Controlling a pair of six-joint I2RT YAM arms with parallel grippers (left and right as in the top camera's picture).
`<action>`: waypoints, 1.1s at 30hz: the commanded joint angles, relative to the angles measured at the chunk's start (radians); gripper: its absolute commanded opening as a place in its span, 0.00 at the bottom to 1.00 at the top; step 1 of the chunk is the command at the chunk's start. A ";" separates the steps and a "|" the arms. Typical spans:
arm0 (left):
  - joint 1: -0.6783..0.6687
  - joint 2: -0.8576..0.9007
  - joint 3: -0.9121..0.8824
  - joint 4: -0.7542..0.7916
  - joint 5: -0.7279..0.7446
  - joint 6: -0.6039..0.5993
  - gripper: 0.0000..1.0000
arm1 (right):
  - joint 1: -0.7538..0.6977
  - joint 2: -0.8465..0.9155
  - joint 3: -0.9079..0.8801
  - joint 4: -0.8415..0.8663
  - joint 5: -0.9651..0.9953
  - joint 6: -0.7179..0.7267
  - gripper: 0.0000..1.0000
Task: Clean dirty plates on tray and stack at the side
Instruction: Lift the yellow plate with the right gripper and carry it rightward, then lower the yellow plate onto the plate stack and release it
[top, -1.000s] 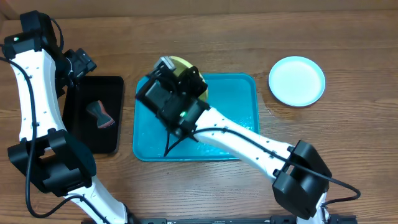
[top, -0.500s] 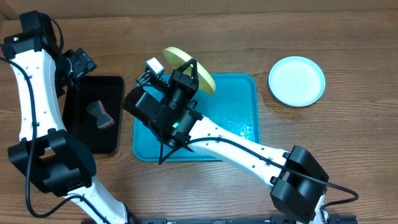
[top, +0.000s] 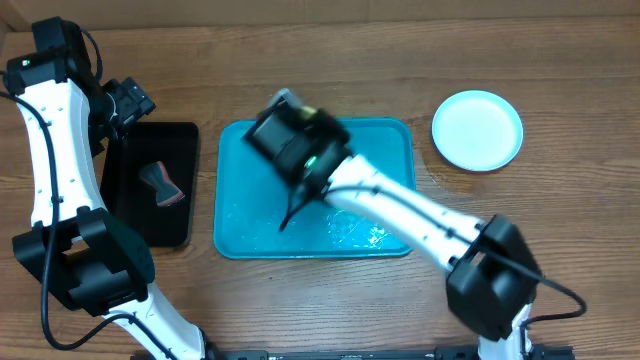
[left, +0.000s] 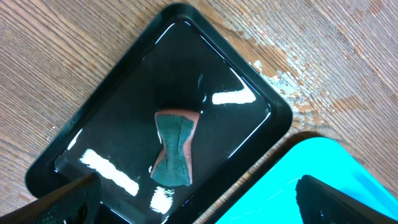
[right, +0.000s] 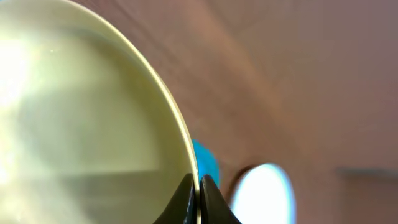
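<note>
The yellow-green plate fills the left of the right wrist view, standing on edge. My right gripper is shut on its rim. From overhead the right arm blurs above the far left part of the turquoise tray and hides that plate. A pale whitish plate lies on the table right of the tray and shows blurred in the right wrist view too. My left gripper hangs open over the far end of the black tray, holding nothing.
The black tray lies left of the turquoise one and holds a green and pink sponge. Wet streaks shine on the turquoise tray floor. Bare wooden table runs around both trays.
My right arm has lowered the yellow-green plate over the tray's far edge and swung rightwards. The plate now sits hidden under the wrist from overhead. The left arm has stayed still.
</note>
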 joint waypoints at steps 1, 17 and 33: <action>-0.001 -0.006 0.012 -0.002 -0.008 0.001 1.00 | -0.143 -0.073 0.016 -0.029 -0.211 0.278 0.04; -0.001 -0.006 0.012 -0.002 -0.007 0.001 1.00 | -0.911 -0.150 -0.112 -0.167 -0.879 0.307 0.04; -0.001 -0.006 0.012 -0.002 -0.008 0.001 1.00 | -1.136 -0.144 -0.369 0.129 -0.880 0.382 0.22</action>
